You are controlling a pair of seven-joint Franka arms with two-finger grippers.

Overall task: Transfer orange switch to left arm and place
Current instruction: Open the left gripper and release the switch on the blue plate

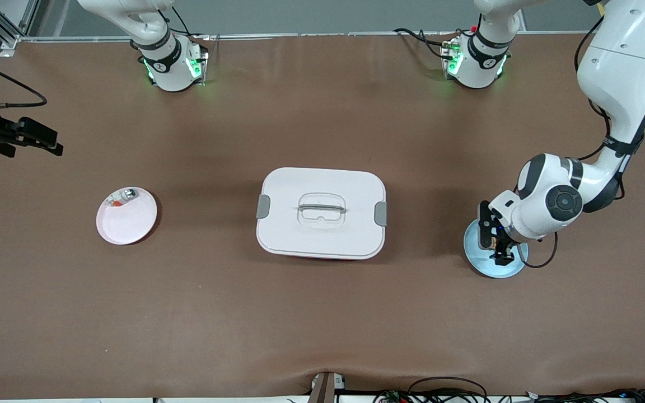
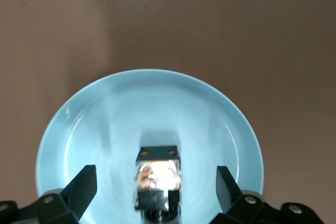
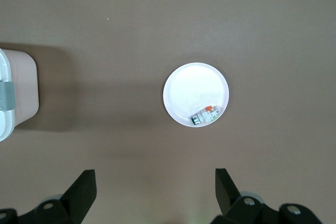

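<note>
While the small black blocky orange switch [image 2: 158, 174] rests on the round pale-blue plate [image 2: 79, 129], lower right of the front view, the left gripper [image 2: 156, 190] is spread wide around it; lifting crookedly could knock it. The right gripper [image 3: 155, 192], wide and empty, waits at upper left.

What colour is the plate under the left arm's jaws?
Light blue; the plate shows best in the left wrist view.

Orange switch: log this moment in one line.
orange switch: on blue plate | left pincer: open around it | right pincer: open, waiting over table | box: mid-table
</note>
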